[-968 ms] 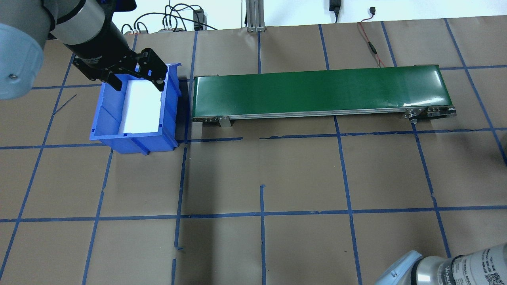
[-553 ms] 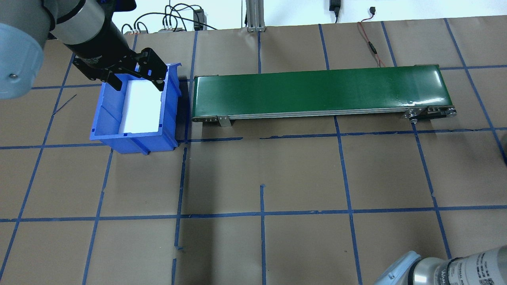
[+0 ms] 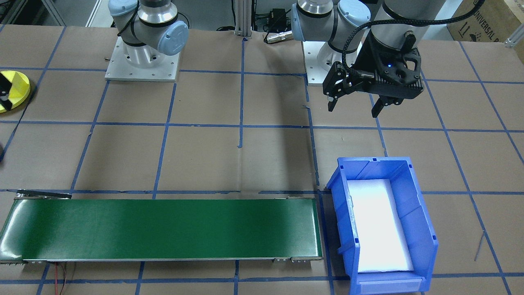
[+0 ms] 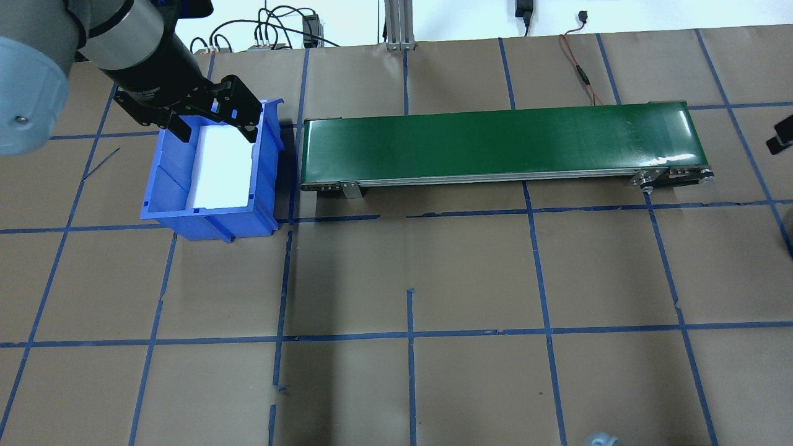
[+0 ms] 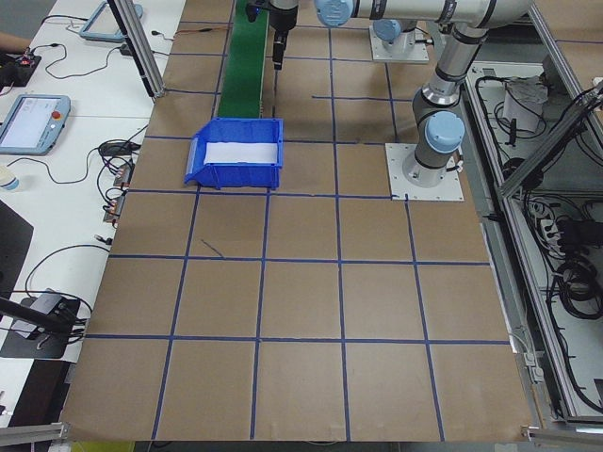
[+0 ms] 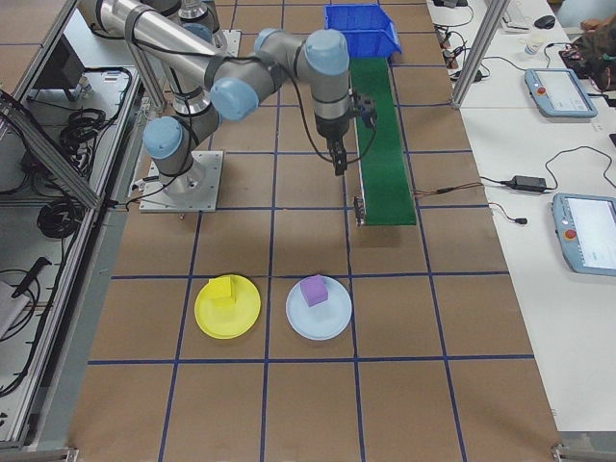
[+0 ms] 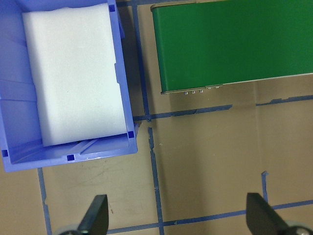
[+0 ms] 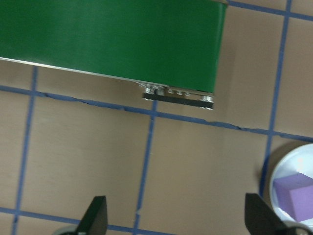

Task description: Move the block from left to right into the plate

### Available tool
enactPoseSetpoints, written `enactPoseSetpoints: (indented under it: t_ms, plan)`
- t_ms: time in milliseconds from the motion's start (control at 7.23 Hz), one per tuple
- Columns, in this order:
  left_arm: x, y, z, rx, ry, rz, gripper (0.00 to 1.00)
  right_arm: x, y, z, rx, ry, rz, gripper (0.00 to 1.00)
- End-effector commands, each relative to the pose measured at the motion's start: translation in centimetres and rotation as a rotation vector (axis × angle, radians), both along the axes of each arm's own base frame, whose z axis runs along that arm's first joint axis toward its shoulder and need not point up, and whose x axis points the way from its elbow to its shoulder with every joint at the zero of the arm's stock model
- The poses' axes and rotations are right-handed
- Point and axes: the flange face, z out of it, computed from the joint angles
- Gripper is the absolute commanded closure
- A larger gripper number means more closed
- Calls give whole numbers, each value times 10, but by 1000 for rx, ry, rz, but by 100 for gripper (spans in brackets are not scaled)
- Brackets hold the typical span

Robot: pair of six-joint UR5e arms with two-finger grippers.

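Right now, you are looking at a yellow block (image 6: pixel 222 293) sitting on the yellow plate (image 6: pixel 227 307), which is lying on the desk (image 4: pixel 471 272) well past the right end of the green conveyor (image 4: pixel 495 144). Just beside that plate, a pale blue plate (image 6: pixel 319 308) is carrying a purple block (image 6: pixel 314 290); its corner is also showing at the edge of the right wrist view. The yellow plate's rim is peeking in at the left edge of the front-facing view too.

Your right gripper (image 8: pixel 177 215) is hanging over the desk near the conveyor's right end, jaws spread wide and holding nothing. Your left gripper (image 3: pixel 355 107) is hovering near the blue bin (image 3: pixel 421 229), on the robot's side of it, jaws likewise wide apart and empty. The bin is sitting just off the conveyor's left end, and a white foam pad (image 7: pixel 73 73) is lining its floor.
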Motion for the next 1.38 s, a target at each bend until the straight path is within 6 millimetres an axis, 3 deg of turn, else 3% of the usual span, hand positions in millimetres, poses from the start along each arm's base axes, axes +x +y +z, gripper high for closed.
enactPoseSetpoints:
  t_ms: [0, 138, 277, 415, 553, 830, 1106, 1245]
  plan:
    - [0, 0, 0, 1, 0, 0, 0, 143, 0, 47, 3, -37, -31, 0]
    - [0, 0, 0, 1, 0, 0, 0, 203, 5, 58, 25, -51, -34, 0]
    - [0, 0, 0, 1, 0, 0, 0, 240, 1, 52, 57, -84, -119, 0]
    - [0, 0, 0, 1, 0, 0, 0, 246, -9, 39, 88, -97, -195, 0]
    - [0, 0, 0, 1, 0, 0, 0, 248, -14, 38, 91, -101, -225, 0]
    - [0, 0, 0, 1, -1, 0, 0, 242, -16, 27, 119, -39, -224, 0]
    - [1, 0, 0, 1, 0, 1, 0, 244, -30, 9, 191, -7, -219, 0]
    - [0, 0, 0, 0, 0, 0, 0, 251, -38, 18, 180, -7, -205, 0]
